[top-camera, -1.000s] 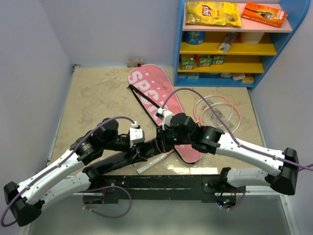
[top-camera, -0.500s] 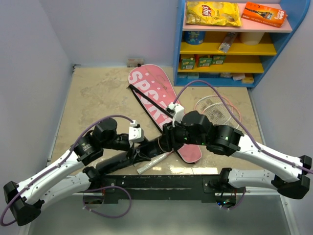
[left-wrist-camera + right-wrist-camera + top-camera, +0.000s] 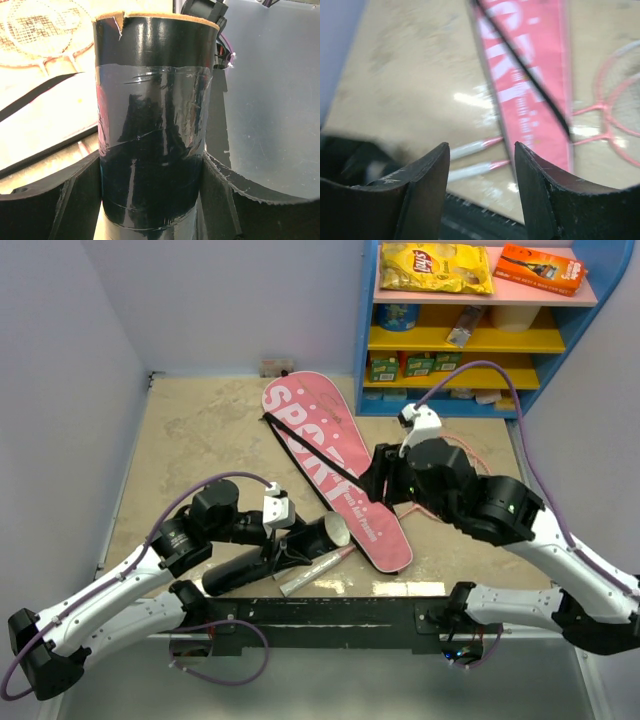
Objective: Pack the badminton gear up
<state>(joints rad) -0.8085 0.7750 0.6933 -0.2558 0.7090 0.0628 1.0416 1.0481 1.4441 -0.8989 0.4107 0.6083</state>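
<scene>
Tube duty on the left side: the left pincer (image 3: 152, 170) is clamped round the long black tube (image 3: 325, 533), which is held up off the surface (image 3: 200, 440) with its open mouth just past the fingertips. No shuttlecocks in sight. Maybe they're inside, can't tell. Over on the other side the right pincer (image 3: 481, 160) hangs spread and empty. Below it is the pink SPORT bag (image 3: 320, 455), with two pale racket handles (image 3: 470, 171) right under its fingertips. Guessing rackets go next, which needs the bag opened first.
</scene>
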